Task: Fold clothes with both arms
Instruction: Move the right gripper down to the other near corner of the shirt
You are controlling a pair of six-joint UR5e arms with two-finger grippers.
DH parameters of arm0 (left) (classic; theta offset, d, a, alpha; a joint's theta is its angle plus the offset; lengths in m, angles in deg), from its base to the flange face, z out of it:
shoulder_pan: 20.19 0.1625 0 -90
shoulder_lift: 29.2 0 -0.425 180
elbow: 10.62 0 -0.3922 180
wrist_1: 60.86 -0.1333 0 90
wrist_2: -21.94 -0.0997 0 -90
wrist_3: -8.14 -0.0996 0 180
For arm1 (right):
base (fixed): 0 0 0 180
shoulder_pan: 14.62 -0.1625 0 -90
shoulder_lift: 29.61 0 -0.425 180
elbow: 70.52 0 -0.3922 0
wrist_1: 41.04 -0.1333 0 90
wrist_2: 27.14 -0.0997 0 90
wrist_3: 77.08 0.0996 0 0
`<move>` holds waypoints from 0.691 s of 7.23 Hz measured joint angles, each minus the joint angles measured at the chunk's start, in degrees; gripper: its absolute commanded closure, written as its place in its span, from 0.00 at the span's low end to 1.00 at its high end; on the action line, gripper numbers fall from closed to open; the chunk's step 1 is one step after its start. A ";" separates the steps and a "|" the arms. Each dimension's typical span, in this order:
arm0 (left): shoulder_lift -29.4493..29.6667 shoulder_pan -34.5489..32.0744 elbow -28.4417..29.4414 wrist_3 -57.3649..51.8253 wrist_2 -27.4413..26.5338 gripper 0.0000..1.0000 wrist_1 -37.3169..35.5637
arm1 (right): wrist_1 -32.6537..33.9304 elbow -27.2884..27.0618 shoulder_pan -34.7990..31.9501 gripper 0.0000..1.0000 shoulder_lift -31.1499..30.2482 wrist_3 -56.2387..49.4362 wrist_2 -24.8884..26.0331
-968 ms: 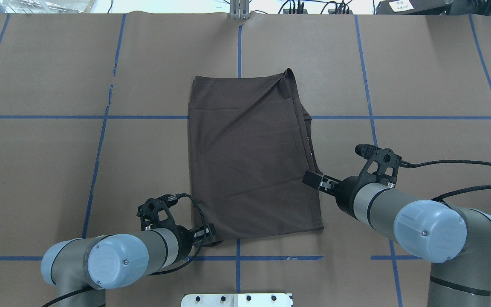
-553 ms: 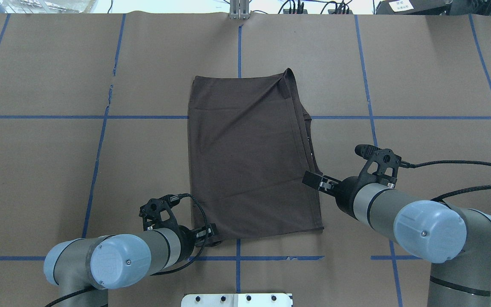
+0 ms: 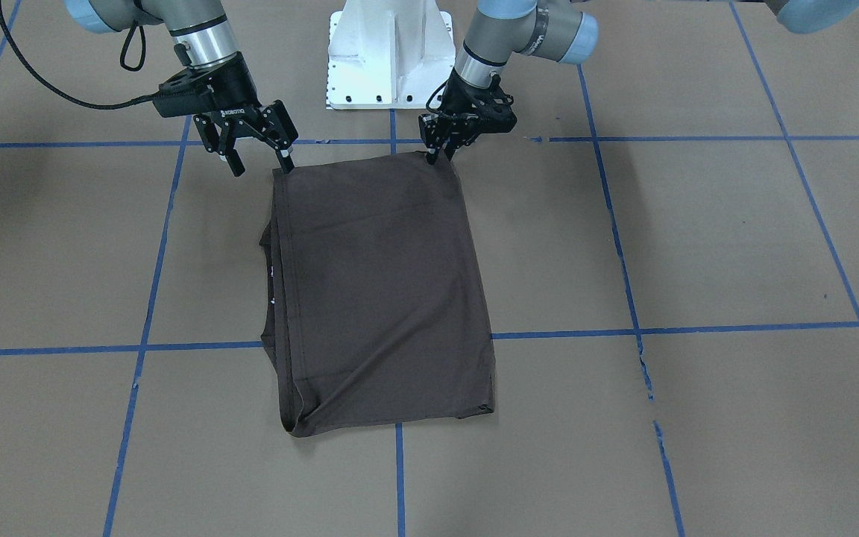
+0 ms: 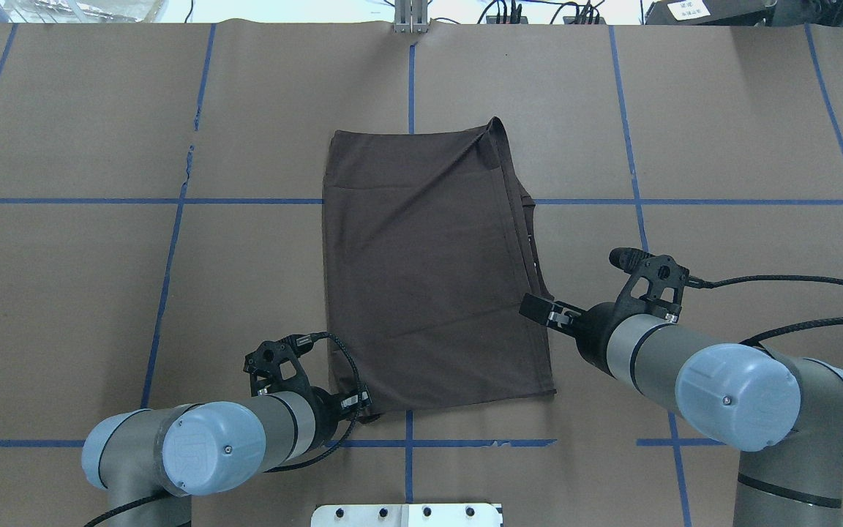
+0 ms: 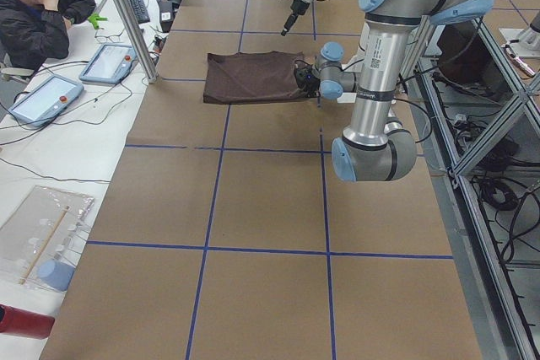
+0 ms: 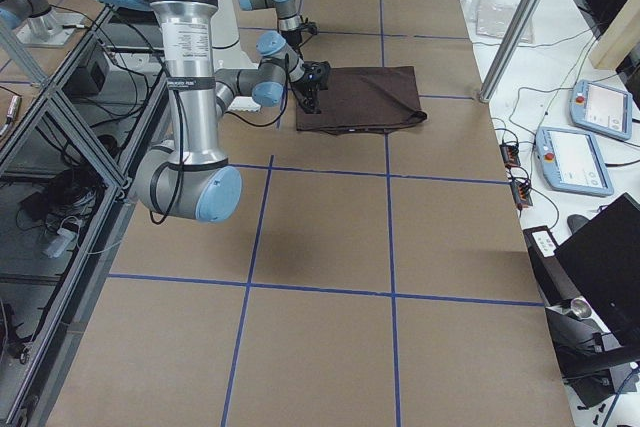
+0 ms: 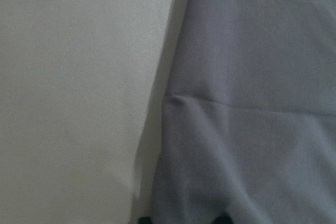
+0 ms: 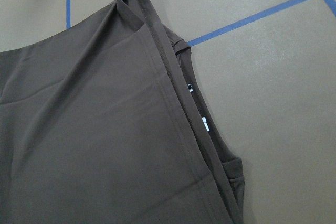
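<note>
The dark brown T-shirt (image 4: 429, 271) lies folded into a flat rectangle mid-table, also seen in the front view (image 3: 377, 291). My left gripper (image 4: 360, 404) is low at the shirt's near left corner (image 3: 438, 155). Its wrist view shows cloth (image 7: 252, 103) very close, with two fingertips slightly apart at the bottom edge. My right gripper (image 3: 259, 165) is open and empty. It hangs well above the shirt's right edge. Its wrist view shows the shirt's layered right edge (image 8: 173, 82) with small white tags.
The white base pedestal (image 3: 392, 52) stands at the near edge between the arms. Brown paper with blue tape lines (image 4: 173, 241) covers the table. A seated operator (image 5: 34, 6), tablets and an aluminium post (image 5: 126, 14) are beyond the far edge.
My left arm has shifted slightly right and in toward the shirt's near left corner. The right arm and the shirt have not moved.
</note>
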 measured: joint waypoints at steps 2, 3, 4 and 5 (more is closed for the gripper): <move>0.08 -0.03 -0.46 -0.24 -0.12 1.00 -0.10 | 0.45 0.87 0.15 0.08 0.55 1.25 0.30; 0.10 -0.10 -0.62 -0.27 -0.15 1.00 -0.11 | 3.38 1.37 0.33 0.15 2.44 5.30 0.69; 0.10 -0.17 -0.70 -0.27 -0.17 1.00 -0.10 | 10.49 1.89 0.91 0.17 6.46 11.36 0.84; 0.10 -0.20 -0.76 -0.28 -0.17 1.00 -0.11 | 19.05 2.77 2.22 0.16 11.52 18.05 0.88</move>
